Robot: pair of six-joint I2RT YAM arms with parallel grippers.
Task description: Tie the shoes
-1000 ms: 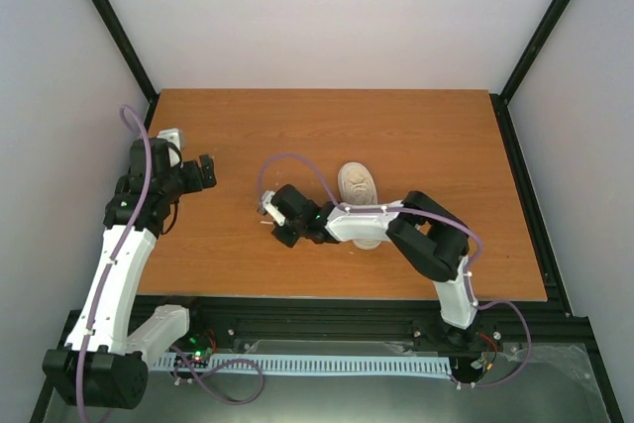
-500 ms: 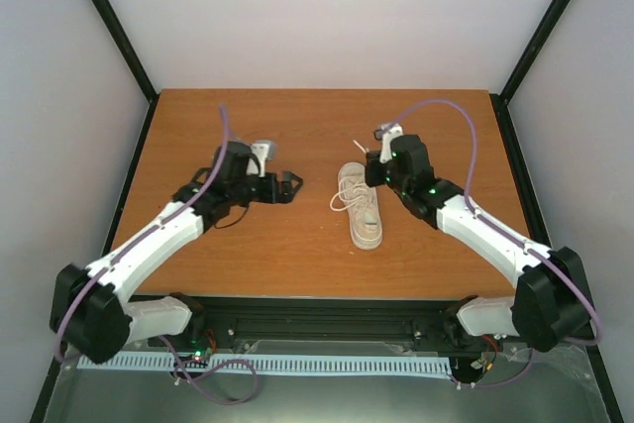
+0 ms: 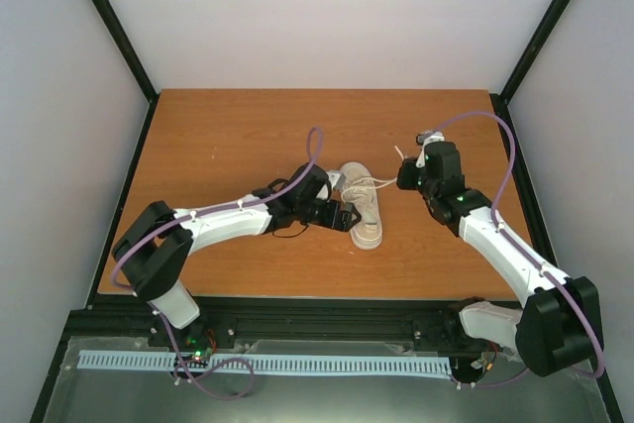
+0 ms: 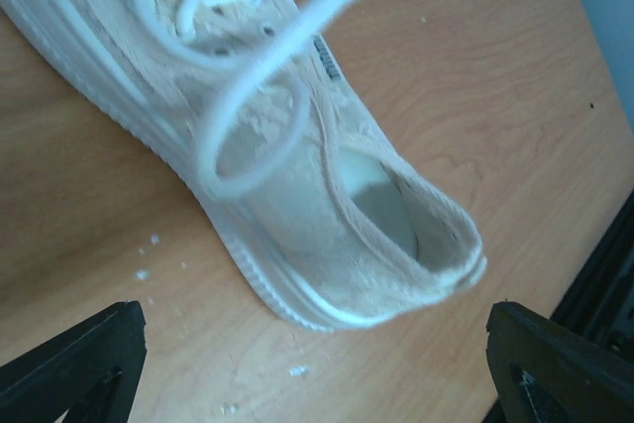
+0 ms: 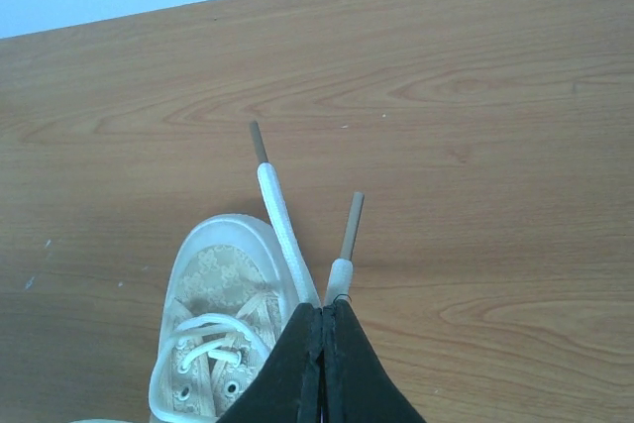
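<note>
One cream shoe point(image 3: 363, 213) lies at mid-table, toe pointing away from the arm bases. My left gripper point(image 3: 343, 216) is open at the shoe's left side. In the left wrist view its black fingers point(image 4: 77, 364) straddle bare wood just below the shoe's heel point(image 4: 396, 264), holding nothing. A white lace loop point(image 4: 253, 136) hangs blurred over the shoe's side. My right gripper point(image 3: 404, 178) is right of the toe, shut on both lace ends. In the right wrist view the right gripper point(image 5: 324, 312) pinches the laces point(image 5: 280, 215), whose tips stick out past the fingers, beside the toe point(image 5: 223, 264).
The wooden table point(image 3: 218, 136) is ringed by a black frame point(image 3: 520, 175) and white walls. The frame's rail point(image 4: 609, 274) shows just right of the heel in the left wrist view. Small white crumbs point(image 4: 294, 370) lie on the wood near the left fingers.
My left arm swung from the table's left side over to the shoe's left flank. My right gripper drew back to the right of the toe, pulling the lace ends with it.
</note>
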